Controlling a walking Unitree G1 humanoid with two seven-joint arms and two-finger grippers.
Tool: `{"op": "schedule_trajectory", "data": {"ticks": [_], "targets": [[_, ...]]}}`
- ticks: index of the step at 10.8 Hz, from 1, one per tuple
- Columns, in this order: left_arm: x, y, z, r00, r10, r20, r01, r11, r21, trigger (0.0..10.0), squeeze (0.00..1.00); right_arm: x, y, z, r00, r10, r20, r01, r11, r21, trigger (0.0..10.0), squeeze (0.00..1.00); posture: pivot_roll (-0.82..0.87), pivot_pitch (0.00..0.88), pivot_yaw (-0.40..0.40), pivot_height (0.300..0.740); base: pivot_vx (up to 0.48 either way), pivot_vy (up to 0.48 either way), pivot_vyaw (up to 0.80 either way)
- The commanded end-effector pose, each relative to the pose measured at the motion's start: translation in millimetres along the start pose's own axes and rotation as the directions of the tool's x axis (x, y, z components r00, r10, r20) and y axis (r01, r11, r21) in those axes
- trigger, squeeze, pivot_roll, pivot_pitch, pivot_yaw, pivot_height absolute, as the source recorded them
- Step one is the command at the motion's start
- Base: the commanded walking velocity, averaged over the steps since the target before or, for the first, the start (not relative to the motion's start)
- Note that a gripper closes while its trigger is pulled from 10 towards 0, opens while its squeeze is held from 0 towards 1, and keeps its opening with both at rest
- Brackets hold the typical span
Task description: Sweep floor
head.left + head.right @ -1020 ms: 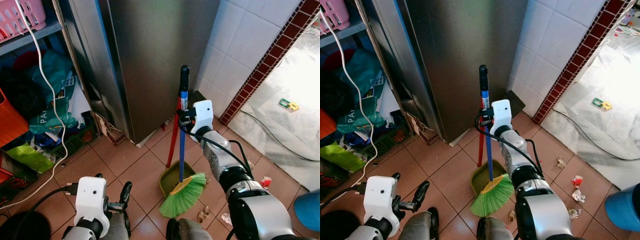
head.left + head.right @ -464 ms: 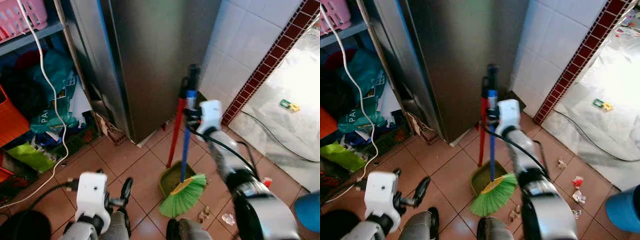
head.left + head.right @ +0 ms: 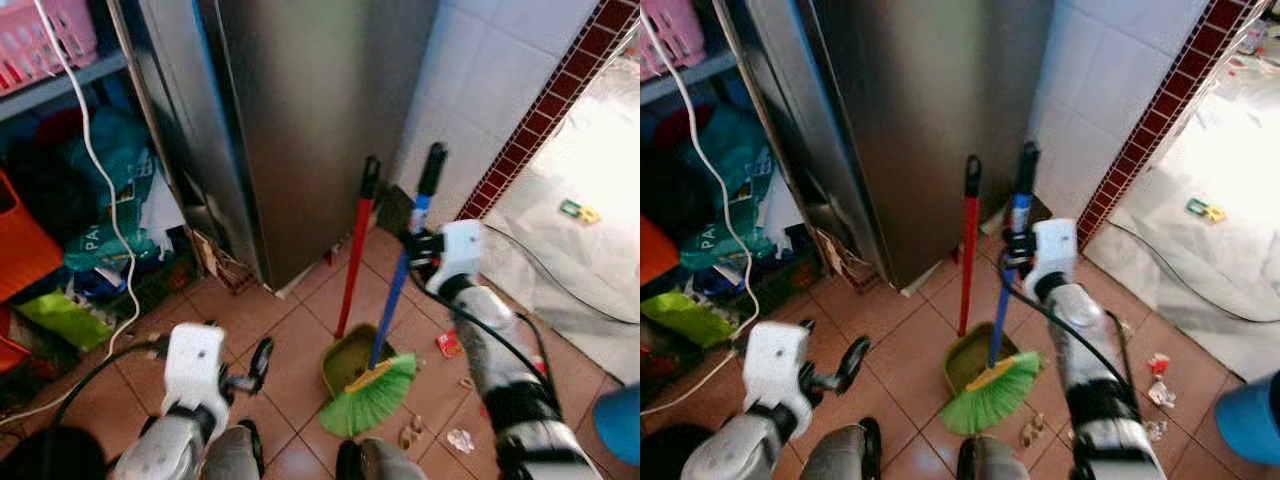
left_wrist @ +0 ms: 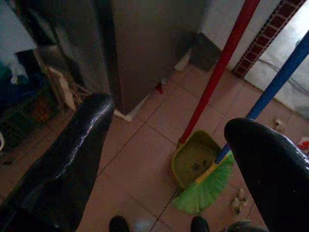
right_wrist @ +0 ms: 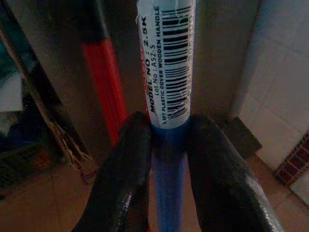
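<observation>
The right gripper (image 5: 166,166) has its jaws clamped on the blue broom handle (image 5: 166,72), just below a barcode label reading "MODEL NO: 2.5K", while the green bristles (image 3: 368,396) rest against the olive plastic dustpan (image 3: 344,360) on the terracotta tile floor (image 3: 290,330), and the left gripper (image 4: 164,159) hangs with jaws wide apart, holding nothing.

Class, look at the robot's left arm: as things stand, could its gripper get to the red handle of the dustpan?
Probably yes. The left gripper is open and high over bare floor tiles, and the red handle rises ahead of it with nothing between. The broom, held by the right gripper, leans just beyond that handle.
</observation>
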State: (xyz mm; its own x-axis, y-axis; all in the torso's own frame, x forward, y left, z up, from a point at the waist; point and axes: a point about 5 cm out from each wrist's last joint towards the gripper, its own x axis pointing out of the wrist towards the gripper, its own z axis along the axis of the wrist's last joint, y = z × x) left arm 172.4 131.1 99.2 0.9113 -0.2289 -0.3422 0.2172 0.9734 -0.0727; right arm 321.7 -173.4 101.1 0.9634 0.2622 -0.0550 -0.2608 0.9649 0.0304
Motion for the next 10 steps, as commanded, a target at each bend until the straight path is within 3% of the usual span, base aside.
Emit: {"op": "schedule_trajectory", "data": {"ticks": [1, 6, 8, 10], "targets": [[3.5, 0.5, -0.3, 1.0, -0.018, 0.004, 0.018, 1.0, 0.001, 10.0, 0.0, -3.8, -1.2, 11.6, 1.0, -0.009, 0.03, 0.009, 1.0, 0.006, 0.0, 0.0, 0.05, 0.12, 0.002, 0.74, 0.0, 0.0, 0.0], [26.6, 1.8, 7.7, 0.997, -0.07, 0.043, 0.07, 0.998, 0.009, 10.0, 0.0, -12.8, -2.7, 28.3, 0.999, -0.019, 0.04, 0.019, 1.0, -0.013, 0.0, 0.0, 0.01, 0.058, 0.019, 0.74, 0.0, 0.0, 0.0], [30.0, -1.3, 11.1, 0.992, -0.105, 0.064, 0.103, 0.994, 0.032, 10.0, 0.0, -10.4, 11.8, 22.7, 0.998, -0.043, 0.041, 0.043, 0.999, 0.012, 0.0, 0.0, 0.02, 0.051, 0.03, 0.74, 0.0, 0.0, 0.0], [31.5, 1.5, 11.3, 0.994, -0.094, 0.062, 0.093, 0.995, 0.03, 10.0, 0.0, -14.4, 15.9, 22.6, 0.995, -0.071, 0.068, 0.068, 0.997, 0.044, 0.0, 0.0, 0.02, 0.052, 0.031, 0.74, 0.0, 0.0, 0.0]]}}
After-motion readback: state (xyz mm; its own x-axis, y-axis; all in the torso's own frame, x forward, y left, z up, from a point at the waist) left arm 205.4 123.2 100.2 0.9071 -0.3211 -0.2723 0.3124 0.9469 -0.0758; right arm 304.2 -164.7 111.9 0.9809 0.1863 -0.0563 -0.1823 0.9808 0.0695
